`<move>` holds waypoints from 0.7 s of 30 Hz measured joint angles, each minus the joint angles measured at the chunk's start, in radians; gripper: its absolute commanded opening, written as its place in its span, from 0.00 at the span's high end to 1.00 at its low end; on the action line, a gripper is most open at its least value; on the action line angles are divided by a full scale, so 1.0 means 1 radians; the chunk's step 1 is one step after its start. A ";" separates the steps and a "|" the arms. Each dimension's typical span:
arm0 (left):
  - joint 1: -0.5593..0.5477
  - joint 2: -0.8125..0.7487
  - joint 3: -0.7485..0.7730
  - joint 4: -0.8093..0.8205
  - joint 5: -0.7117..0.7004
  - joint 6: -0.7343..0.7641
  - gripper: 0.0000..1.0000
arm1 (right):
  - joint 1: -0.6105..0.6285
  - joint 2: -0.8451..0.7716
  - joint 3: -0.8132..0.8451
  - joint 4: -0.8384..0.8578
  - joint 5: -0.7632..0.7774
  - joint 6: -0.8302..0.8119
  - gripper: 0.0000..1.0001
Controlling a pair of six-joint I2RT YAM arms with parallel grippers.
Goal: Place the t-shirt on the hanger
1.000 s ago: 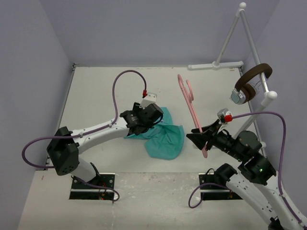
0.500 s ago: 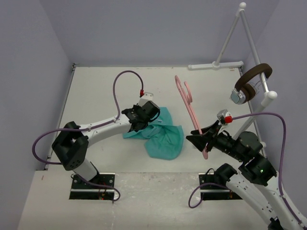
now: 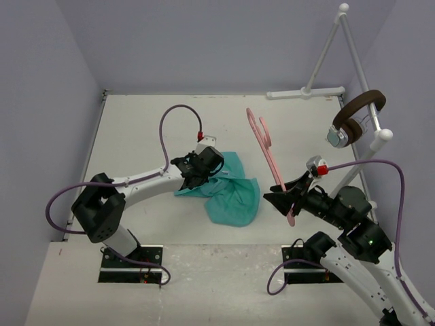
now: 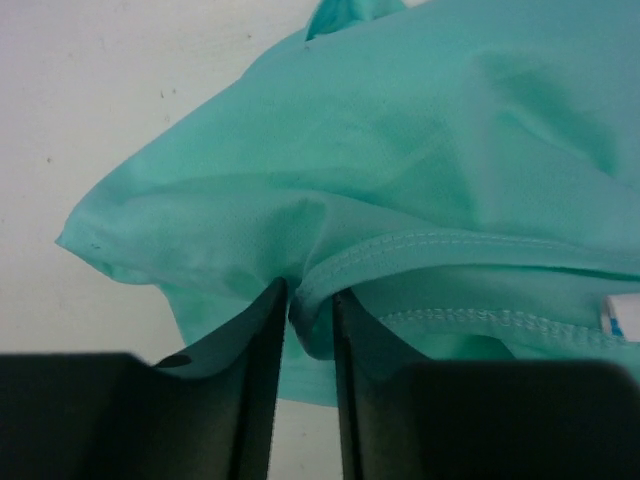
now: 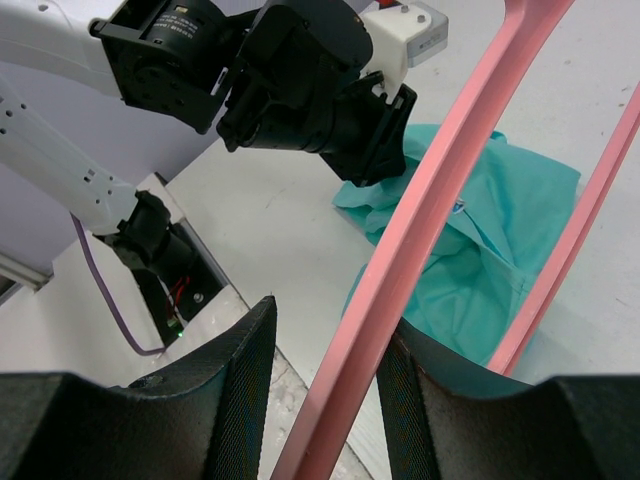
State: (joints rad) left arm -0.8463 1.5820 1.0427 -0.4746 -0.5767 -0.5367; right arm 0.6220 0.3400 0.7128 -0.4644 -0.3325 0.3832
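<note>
The teal t-shirt (image 3: 234, 193) lies crumpled on the table, mid-way between the arms. My left gripper (image 3: 195, 178) sits at its left edge, shut on a fold of the hem. In the left wrist view the t-shirt (image 4: 400, 150) bunches up between the two dark fingers of the left gripper (image 4: 310, 295). The pink hanger (image 3: 270, 156) stands tilted in the air to the shirt's right, hook pointing away. My right gripper (image 3: 285, 200) is shut on its lower end. In the right wrist view the hanger (image 5: 440, 190) runs between the fingers of the right gripper (image 5: 330, 320), above the t-shirt (image 5: 480, 260).
A white tubular rack (image 3: 326, 54) stands at the back right, with brown headphones (image 3: 357, 112) hanging on it. Lilac walls close in the table's left, back and right sides. The left arm's wrist (image 5: 300, 80) fills the top of the right wrist view.
My left gripper has come down and closed on the t-shirt's left edge. The hanger's hook has leaned a little to the left. The right arm has stayed put.
</note>
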 measured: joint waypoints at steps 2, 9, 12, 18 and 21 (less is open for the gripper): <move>0.000 0.000 -0.017 0.000 0.004 -0.002 0.95 | 0.000 0.000 0.000 0.000 0.000 0.000 1.00; 0.001 -0.005 -0.032 -0.007 -0.006 -0.006 1.00 | 0.000 0.007 0.000 -0.001 -0.015 -0.012 1.00; 0.015 -0.019 -0.003 -0.037 -0.012 -0.003 1.00 | 0.000 0.021 0.003 -0.030 -0.056 -0.038 1.00; 0.145 -0.028 0.171 -0.069 0.022 0.047 1.00 | 0.000 0.073 0.070 -0.154 -0.173 -0.096 1.00; 0.198 -0.026 0.262 -0.079 0.045 0.079 1.00 | 0.000 0.087 0.113 -0.197 -0.234 -0.123 1.00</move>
State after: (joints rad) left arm -0.6478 1.5563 1.3044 -0.5536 -0.5314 -0.4580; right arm 0.6217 0.4269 0.8256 -0.6618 -0.5668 0.2603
